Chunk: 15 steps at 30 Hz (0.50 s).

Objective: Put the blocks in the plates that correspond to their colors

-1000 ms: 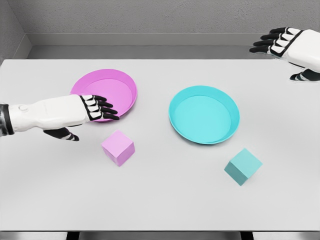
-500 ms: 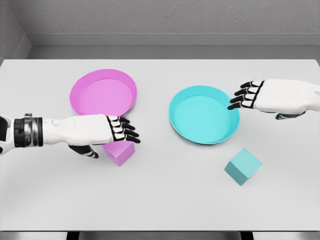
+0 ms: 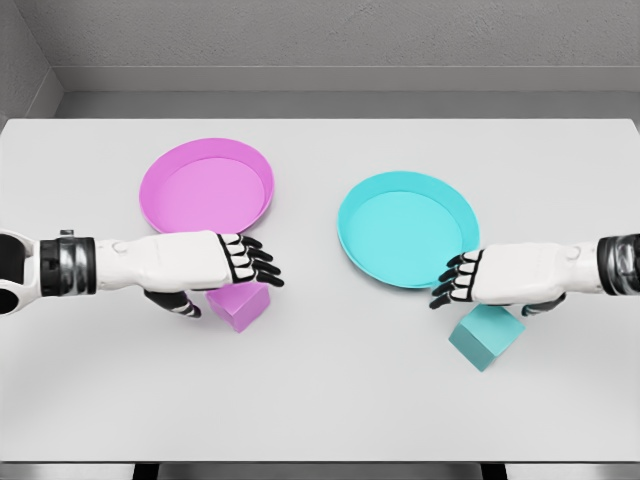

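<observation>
Left hand (image 3: pixel 225 265) over pink block (image 3: pixel 240 304) at lower left, right hand (image 3: pixel 480 285) over teal block (image 3: pixel 486 336) at lower right — both wide, empty. Lower squarely, close fingers on opposite faces — avoid nudging blocks.

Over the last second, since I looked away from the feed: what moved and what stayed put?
The right hand swept from the far right corner down to just above the teal block. The left hand slid forward from the pink plate to over the pink block. Both hands are open, gripping nothing. Both blocks and the teal plate stayed in place.
</observation>
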{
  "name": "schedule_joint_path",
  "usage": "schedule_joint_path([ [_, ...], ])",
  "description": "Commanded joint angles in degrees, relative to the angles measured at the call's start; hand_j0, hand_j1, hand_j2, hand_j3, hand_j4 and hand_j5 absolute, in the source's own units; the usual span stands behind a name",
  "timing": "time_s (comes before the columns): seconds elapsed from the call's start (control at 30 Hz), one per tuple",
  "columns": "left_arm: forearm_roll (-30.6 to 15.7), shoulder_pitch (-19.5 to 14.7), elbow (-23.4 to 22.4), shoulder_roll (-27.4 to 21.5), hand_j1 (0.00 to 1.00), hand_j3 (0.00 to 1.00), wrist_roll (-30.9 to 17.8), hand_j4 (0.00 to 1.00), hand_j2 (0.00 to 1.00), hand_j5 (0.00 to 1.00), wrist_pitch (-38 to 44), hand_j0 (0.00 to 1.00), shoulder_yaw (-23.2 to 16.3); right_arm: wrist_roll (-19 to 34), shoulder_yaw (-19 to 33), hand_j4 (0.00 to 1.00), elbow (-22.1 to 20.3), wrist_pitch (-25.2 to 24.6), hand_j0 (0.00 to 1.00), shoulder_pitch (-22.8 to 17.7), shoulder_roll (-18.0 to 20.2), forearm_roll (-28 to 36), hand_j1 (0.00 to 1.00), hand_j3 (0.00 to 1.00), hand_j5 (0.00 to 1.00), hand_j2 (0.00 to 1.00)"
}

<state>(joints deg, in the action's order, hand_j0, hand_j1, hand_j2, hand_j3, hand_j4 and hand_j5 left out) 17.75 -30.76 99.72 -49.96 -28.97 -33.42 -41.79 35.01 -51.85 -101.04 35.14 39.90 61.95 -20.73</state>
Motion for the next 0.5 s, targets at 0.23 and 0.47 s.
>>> schedule_joint_path([
  [0.23,1.94,0.00,-1.81,0.92,1.00,1.00,0.15,1.00,1.00,1.00,2.57,1.00,-0.66,-0.47,-1.06,1.00,-0.12,-0.14,1.00,2.20,-0.69,0.78,1.00,1.00,1.00,1.00],
  [0.47,2.99,0.00,-3.91,2.15,1.00,1.00,0.15,1.00,1.00,1.00,2.66,1.00,-1.01,-0.01,-1.23,1.00,-0.12,-0.14,1.00,2.02,5.37,0.78,1.00,1.00,1.00,1.00],
])
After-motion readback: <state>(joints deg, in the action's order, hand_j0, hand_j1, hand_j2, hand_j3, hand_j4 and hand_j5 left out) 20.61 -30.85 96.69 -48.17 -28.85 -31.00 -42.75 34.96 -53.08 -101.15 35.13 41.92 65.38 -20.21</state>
